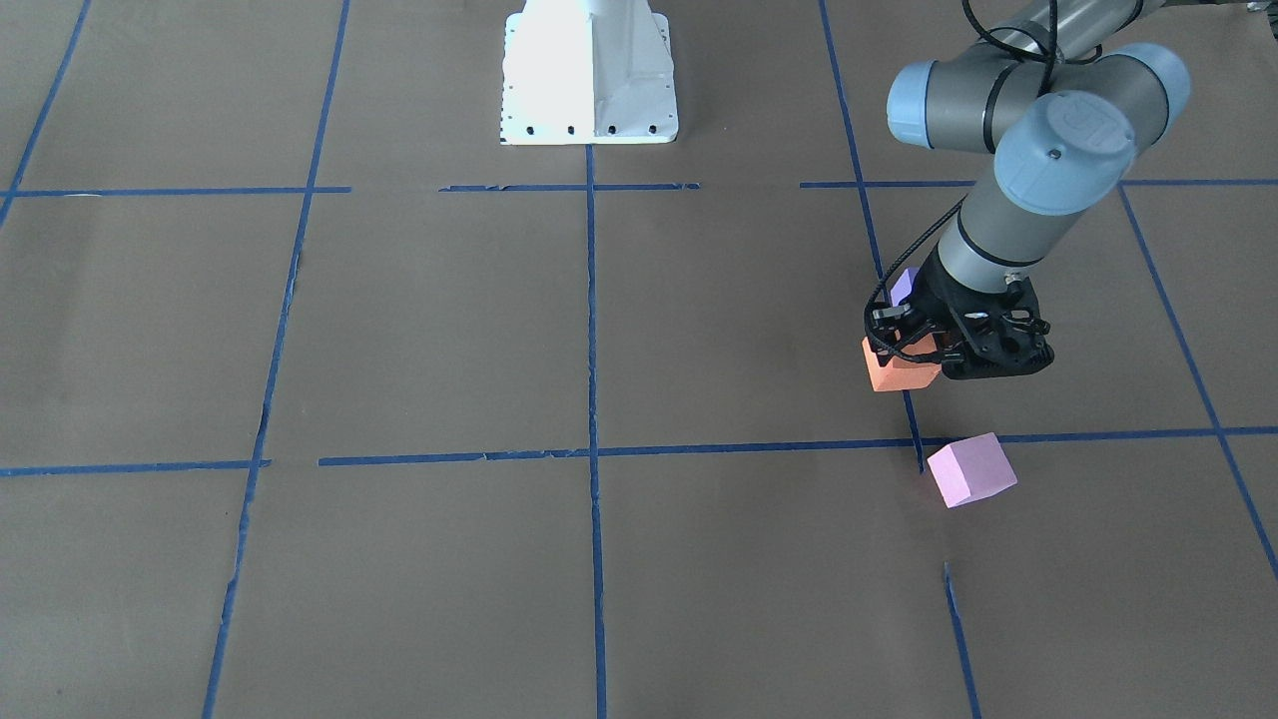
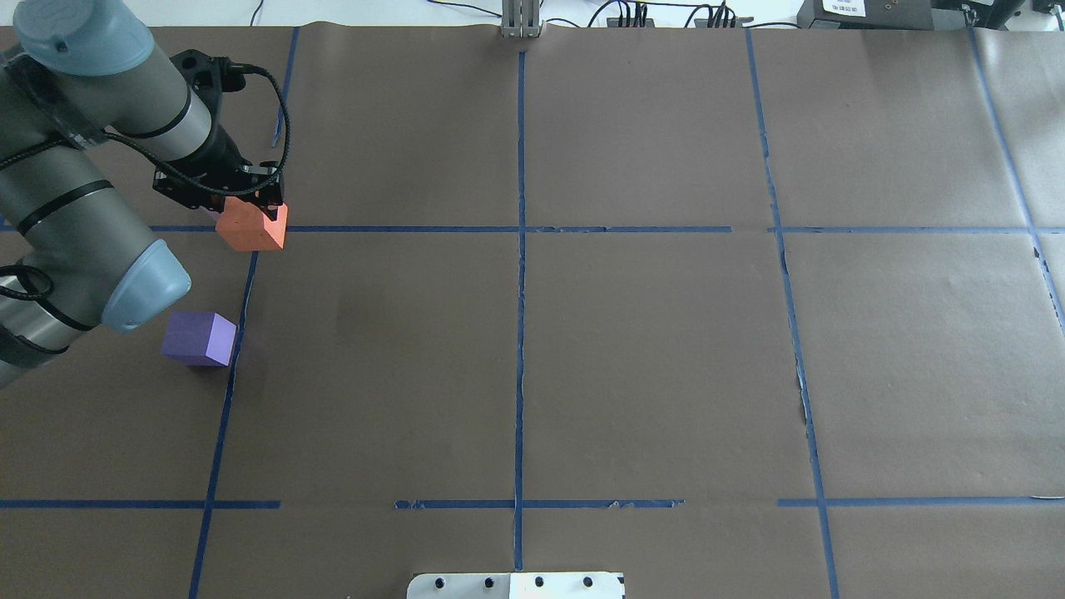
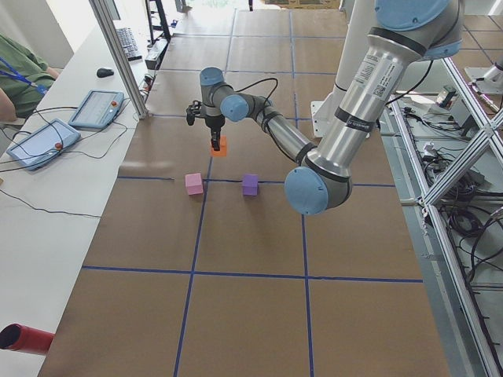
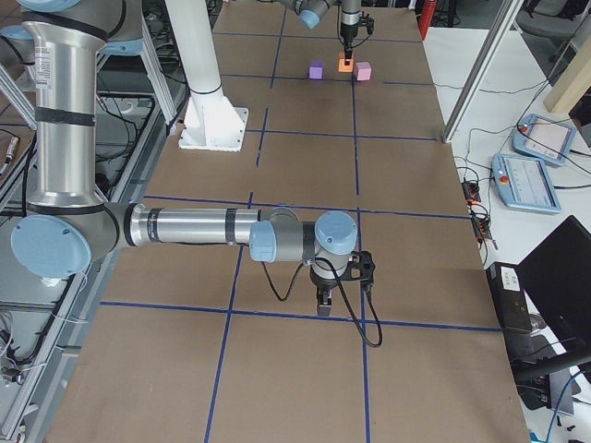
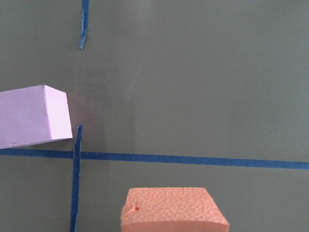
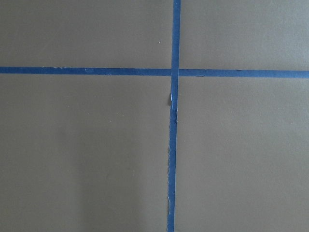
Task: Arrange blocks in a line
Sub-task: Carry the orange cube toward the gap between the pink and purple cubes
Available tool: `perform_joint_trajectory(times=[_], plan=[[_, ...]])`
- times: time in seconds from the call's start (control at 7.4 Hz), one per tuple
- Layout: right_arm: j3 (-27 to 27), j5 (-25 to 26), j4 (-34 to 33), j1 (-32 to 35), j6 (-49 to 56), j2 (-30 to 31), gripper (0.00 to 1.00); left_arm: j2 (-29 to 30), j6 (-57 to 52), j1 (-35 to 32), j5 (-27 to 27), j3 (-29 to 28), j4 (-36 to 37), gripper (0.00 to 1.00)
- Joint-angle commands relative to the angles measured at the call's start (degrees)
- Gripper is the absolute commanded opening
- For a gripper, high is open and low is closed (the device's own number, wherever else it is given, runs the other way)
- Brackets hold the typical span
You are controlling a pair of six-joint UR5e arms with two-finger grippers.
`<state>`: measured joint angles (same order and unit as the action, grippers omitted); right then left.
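My left gripper [image 2: 243, 202] is shut on the orange block [image 2: 250, 228] and holds it level, well above the table at the far left; both also show in the front view, gripper [image 1: 924, 350] and block [image 1: 897, 373]. The dark purple block [image 2: 200, 339] sits on the table nearer my base, half hidden behind the wrist in the front view [image 1: 906, 284]. The light pink block [image 1: 970, 469] sits farther out; the left wrist view shows it [image 5: 34, 116] beyond the orange block [image 5: 173, 210]. My right gripper [image 4: 321, 301] hangs over the table far to the right; it is empty, but I cannot tell whether it is open or closed.
The table is brown paper with a grid of blue tape lines [image 2: 521, 249]. The white robot base [image 1: 589, 80] stands at the middle of the near edge. Tablets and cables [image 3: 47, 137] lie on the operators' bench beyond the far edge.
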<state>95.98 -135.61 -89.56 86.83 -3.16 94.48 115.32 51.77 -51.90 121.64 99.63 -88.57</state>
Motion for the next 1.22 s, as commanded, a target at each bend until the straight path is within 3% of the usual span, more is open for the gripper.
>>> perform_joint_trajectory(times=[0.0,0.41,1.08], plan=[[0.0,0.0,-0.09,-0.09,0.0,0.0,1.0,-2.81,-0.26,-0.04,0.35,-0.13,-1.07,0.0],[0.0,0.0,0.0,0.0,0.0,0.0,1.0,-3.08,0.0,0.31,0.26,-4.95,-8.17,0.0],[0.0,0.0,-0.09,0.0,0.0,0.0,1.0,-8.27,-0.26,0.31,0.35,-7.16,-15.57,0.0]])
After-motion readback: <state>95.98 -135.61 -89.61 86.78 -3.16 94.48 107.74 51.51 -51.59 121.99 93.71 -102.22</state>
